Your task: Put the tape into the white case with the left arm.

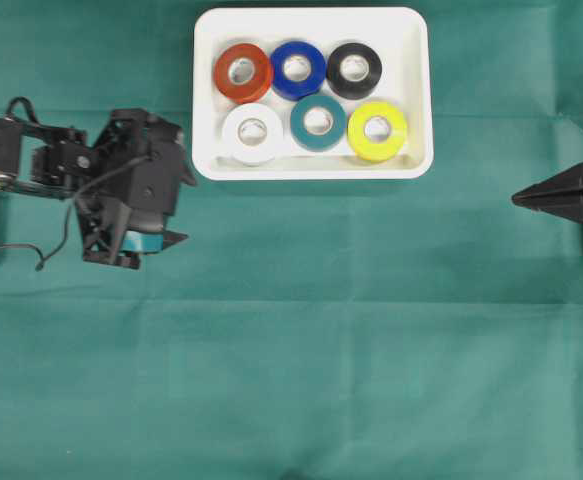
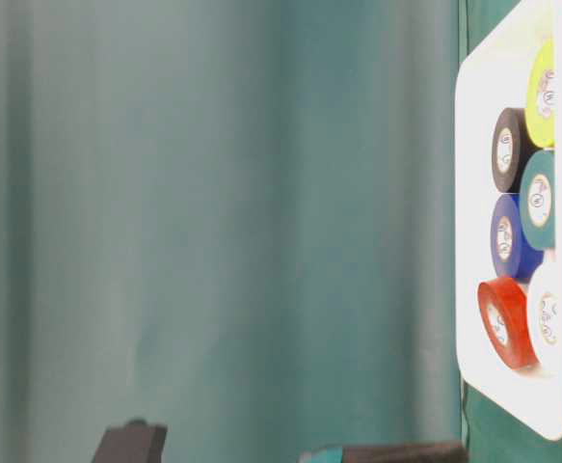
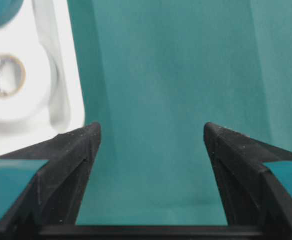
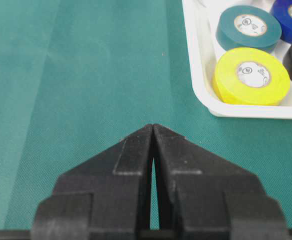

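Tape rolls fill the large shallow white plastic case (image 1: 312, 93) with its raised rim: six of them, in two rows, red (image 1: 243, 72), blue (image 1: 298, 69) and black (image 1: 354, 69) behind, white (image 1: 253, 133), teal (image 1: 318, 122) and yellow (image 1: 377, 131) in front. I see no roll left on the green cloth (image 1: 301, 330), so I judge the placing done, with only the retreat of the arm remaining.

My left gripper (image 1: 174, 209), the black lattice-framed one with teal bands, sits just left of the case's near corner, its jaws spread wide with nothing between them. My right gripper (image 4: 153, 131) waits well apart at the right edge, its plain black fingers pressed together and empty.

The left wrist view confirms the empty gap, showing bare cloth between the fingertips (image 3: 88, 137) and the white roll beyond, which overhead the arm's frame leaves in plain sight. The table-level view probably catches only gripper tips at its bottom edge; they are too blurred to be sure.
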`<state>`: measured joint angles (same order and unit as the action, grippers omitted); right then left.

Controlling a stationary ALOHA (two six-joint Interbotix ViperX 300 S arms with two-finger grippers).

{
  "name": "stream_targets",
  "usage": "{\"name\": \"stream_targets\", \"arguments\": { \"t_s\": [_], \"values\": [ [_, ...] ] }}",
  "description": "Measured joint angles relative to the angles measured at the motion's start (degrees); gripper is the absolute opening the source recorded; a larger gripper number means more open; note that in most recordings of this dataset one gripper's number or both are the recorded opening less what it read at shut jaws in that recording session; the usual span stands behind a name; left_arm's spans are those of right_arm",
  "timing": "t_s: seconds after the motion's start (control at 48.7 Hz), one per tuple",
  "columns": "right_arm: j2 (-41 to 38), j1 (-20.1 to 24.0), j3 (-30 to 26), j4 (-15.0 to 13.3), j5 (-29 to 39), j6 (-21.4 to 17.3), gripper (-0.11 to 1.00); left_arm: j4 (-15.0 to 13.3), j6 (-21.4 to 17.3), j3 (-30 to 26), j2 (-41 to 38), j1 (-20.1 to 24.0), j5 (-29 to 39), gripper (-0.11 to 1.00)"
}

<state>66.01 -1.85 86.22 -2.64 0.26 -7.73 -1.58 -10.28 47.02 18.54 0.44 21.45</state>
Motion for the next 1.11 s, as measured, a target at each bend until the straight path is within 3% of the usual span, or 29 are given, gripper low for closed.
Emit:
{"name": "stream_targets", "arguments": {
  "t_s": [0.164,0.822,1.11],
  "values": [
    [0.1,0.0,0.0,0.0,-0.1,0.0,-0.09,0.1,2.1,2.8,4.4,0.0,0.0,0.82],
    [0.1,0.0,0.0,0.0,0.0,0.0,-0.09,0.1,2.3,13.5,22.6,-0.1,-6.6,0.82],
    [0.1,0.0,0.0,0.0,0.0,0.0,-0.09,0.0,5.2,18.0,31.7,0.0,-8.3,0.82]
  ]
}}
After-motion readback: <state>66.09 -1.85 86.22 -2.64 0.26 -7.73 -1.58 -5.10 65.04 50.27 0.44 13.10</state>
